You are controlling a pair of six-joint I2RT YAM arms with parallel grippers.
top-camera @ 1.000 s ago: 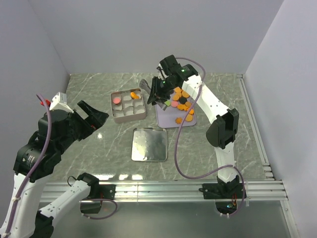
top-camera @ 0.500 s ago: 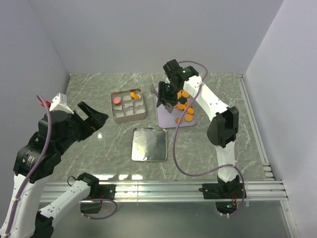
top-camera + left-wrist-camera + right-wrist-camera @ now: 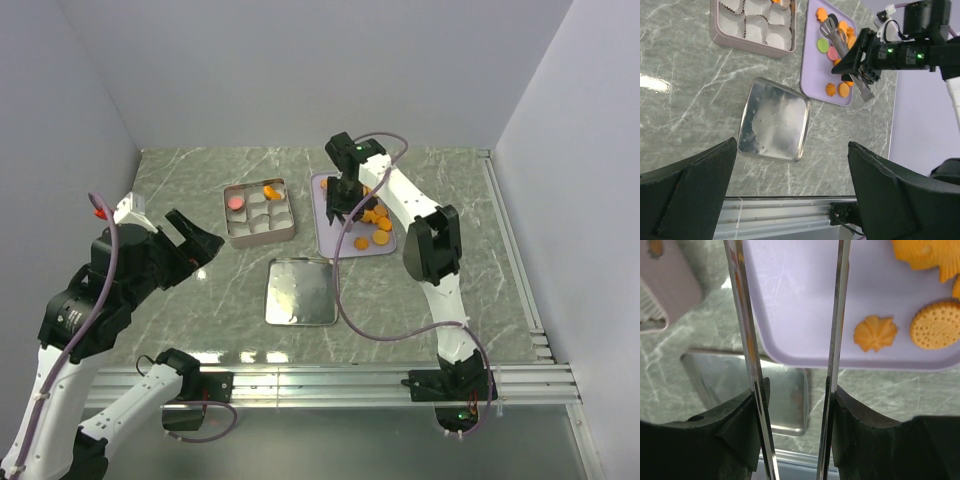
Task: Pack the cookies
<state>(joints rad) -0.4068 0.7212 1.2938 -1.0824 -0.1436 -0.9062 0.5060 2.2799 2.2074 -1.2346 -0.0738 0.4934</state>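
Observation:
The cookies (image 3: 376,222) are small round discs, mostly orange, lying on the lavender tray (image 3: 328,238). In the right wrist view two orange cookies (image 3: 875,333) lie near the tray's (image 3: 800,300) edge. My right gripper (image 3: 345,196) hovers over the tray's left half, half open, holding metal tongs (image 3: 836,315), with one tong arm pressed against each pad. The arms stand spread with nothing between them. My left gripper (image 3: 195,240) hangs wide open and empty above the table's left side. The left wrist view shows the tongs (image 3: 840,44) over the cookies (image 3: 837,90).
A square tin (image 3: 227,214) lined with white paper cups stands left of the tray, holding a pink disc (image 3: 236,202) and an orange one (image 3: 271,190). A silver lid (image 3: 301,291) lies upturned in front of it. Walls close the back and both sides.
My right gripper has swung right, from the tin's edge to over the tray, and the tongs have spread wider. The left arm has shifted slightly.

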